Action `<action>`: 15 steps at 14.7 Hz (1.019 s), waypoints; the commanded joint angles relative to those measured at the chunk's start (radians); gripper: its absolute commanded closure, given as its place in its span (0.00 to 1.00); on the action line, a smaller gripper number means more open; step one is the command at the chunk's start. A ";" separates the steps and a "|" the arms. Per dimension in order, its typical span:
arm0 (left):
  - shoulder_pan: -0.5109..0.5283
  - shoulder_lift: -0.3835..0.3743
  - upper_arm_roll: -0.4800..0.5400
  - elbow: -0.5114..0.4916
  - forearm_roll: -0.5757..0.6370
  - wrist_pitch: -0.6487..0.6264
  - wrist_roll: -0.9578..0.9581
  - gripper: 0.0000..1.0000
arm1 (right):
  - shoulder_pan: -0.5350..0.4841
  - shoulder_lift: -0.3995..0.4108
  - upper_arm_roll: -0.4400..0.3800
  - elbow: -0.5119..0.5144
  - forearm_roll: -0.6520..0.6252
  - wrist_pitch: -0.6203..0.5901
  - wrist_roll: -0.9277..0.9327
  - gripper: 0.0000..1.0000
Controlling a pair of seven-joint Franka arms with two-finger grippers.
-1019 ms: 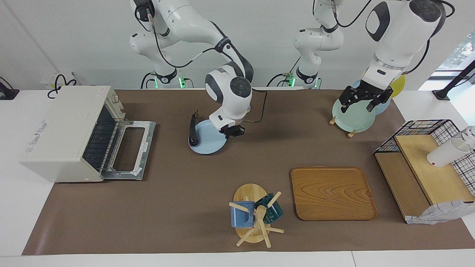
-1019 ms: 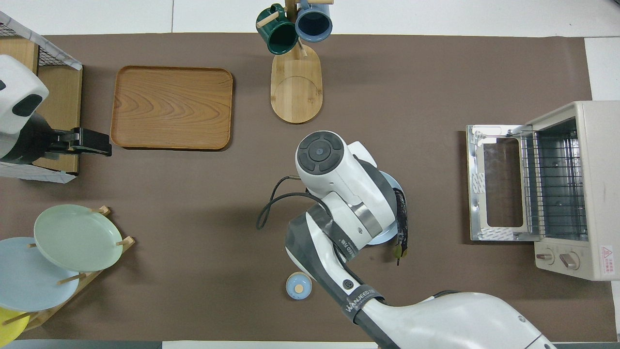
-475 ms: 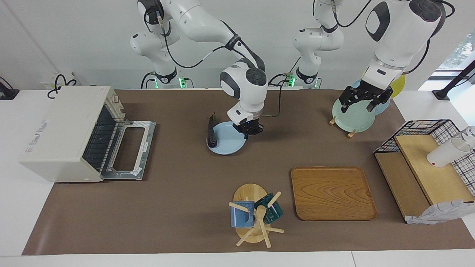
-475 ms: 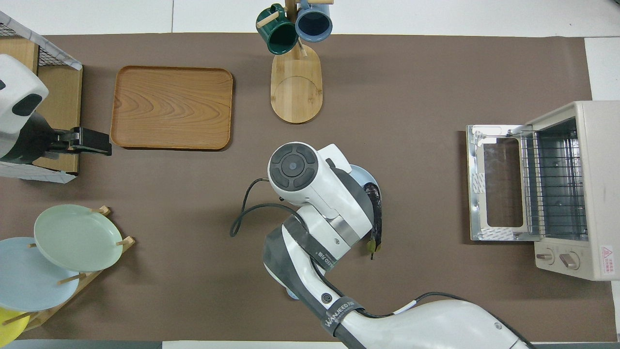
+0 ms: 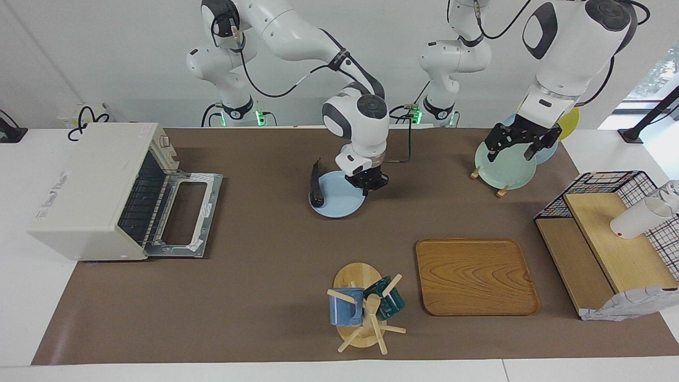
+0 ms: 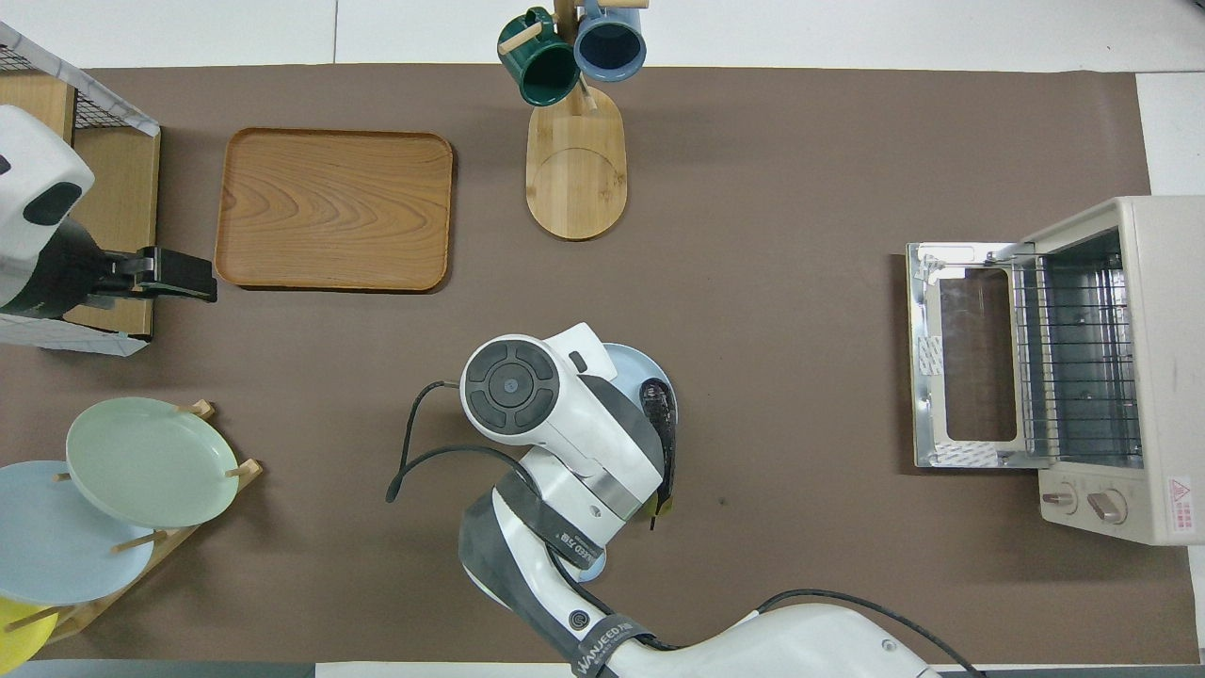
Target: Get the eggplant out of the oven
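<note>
Eggplant (image 5: 316, 185) rides a blue plate (image 5: 339, 201) gripped by the right gripper (image 5: 370, 183), away from the open oven (image 5: 101, 191); left gripper (image 5: 517, 140) waits with fingers spread beside the shelf.

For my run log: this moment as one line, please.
right gripper: holds blue plate; eggplant: on plate; oven: door open; left gripper: waits beside shelf

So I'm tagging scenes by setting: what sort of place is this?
Probably a robotics lab staged as a kitchen: a cream-white toaster oven, a wooden mug tree and a wooden plate rack on a brown-covered table.
</note>
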 commanded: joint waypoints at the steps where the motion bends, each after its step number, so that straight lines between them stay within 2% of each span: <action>1: 0.008 -0.017 0.000 -0.026 -0.013 0.032 0.009 0.00 | -0.027 0.011 0.009 0.000 0.021 0.054 0.016 1.00; 2: 0.008 -0.017 0.000 -0.030 -0.013 0.035 0.007 0.00 | -0.024 0.009 0.009 0.007 0.028 0.056 0.017 0.94; 4: 0.008 -0.019 0.000 -0.044 -0.013 0.045 0.007 0.00 | -0.016 0.006 0.008 0.011 0.038 0.056 0.017 0.70; 5: 0.008 -0.019 0.000 -0.043 -0.013 0.046 0.007 0.00 | -0.021 0.000 0.008 0.011 0.035 0.042 0.016 0.65; 6: 0.008 -0.019 0.000 -0.044 -0.013 0.047 0.007 0.00 | -0.026 -0.006 0.008 0.008 0.033 0.036 0.014 0.65; 9: 0.003 -0.019 -0.002 -0.044 -0.013 0.047 0.004 0.00 | -0.067 -0.077 0.000 0.008 0.021 -0.073 0.000 0.65; 12: -0.011 -0.019 -0.005 -0.046 -0.013 0.046 -0.002 0.00 | -0.192 -0.167 -0.001 -0.022 -0.004 -0.249 -0.143 0.72; 13: -0.012 -0.017 -0.009 -0.047 -0.014 0.044 -0.004 0.00 | -0.232 -0.192 -0.001 -0.048 -0.013 -0.296 -0.174 0.77; 15: -0.069 -0.008 -0.010 -0.056 -0.016 0.049 -0.037 0.00 | -0.300 -0.241 0.000 -0.136 -0.080 -0.341 -0.190 0.97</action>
